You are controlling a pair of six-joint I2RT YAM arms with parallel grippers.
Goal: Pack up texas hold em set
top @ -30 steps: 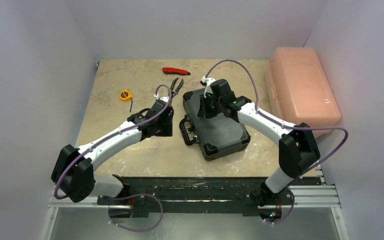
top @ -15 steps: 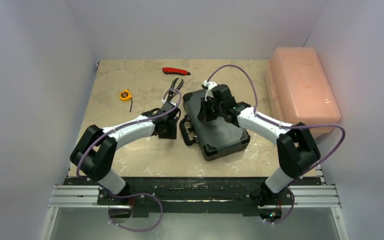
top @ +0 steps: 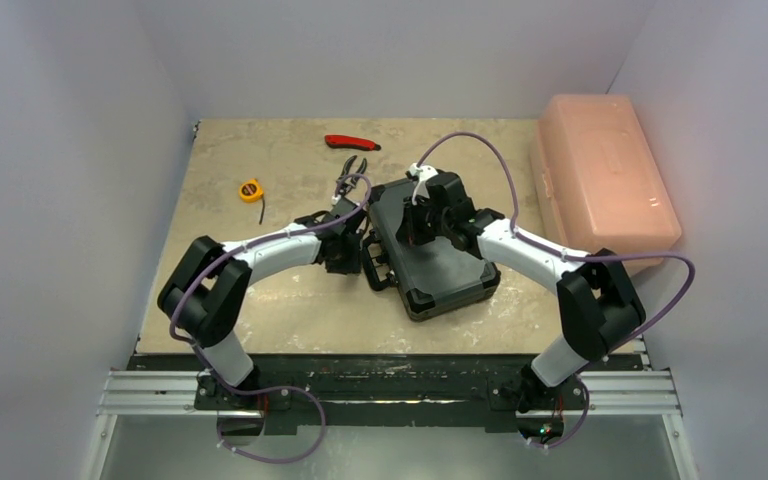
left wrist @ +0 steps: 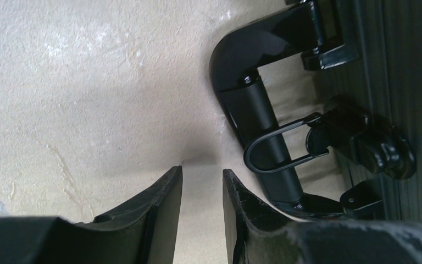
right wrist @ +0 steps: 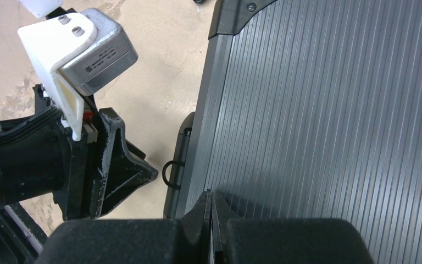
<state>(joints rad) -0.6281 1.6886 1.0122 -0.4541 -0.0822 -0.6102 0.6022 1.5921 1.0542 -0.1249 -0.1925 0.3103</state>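
The black briefcase (top: 440,262) lies closed on the table, its handle (top: 371,262) toward the left. In the left wrist view the handle (left wrist: 255,99) and a wire latch loop (left wrist: 277,148) show beside the case edge. My left gripper (left wrist: 202,173) is slightly open and empty, low over the table just left of the handle; it shows in the top view (top: 345,250). My right gripper (right wrist: 211,193) is shut and empty, its tips on the ribbed lid (right wrist: 329,110) near the handle-side edge; it shows in the top view (top: 422,222). Chips, cards and dice are hidden.
A large pink plastic box (top: 602,180) stands at the right. Pliers (top: 352,168) and a red-handled tool (top: 352,142) lie behind the briefcase. A yellow tape measure (top: 251,189) lies at the back left. Walls close in on three sides.
My left arm has moved down, bringing its gripper low beside the briefcase handle. My right gripper has stayed pressed on the lid, shifting only slightly.
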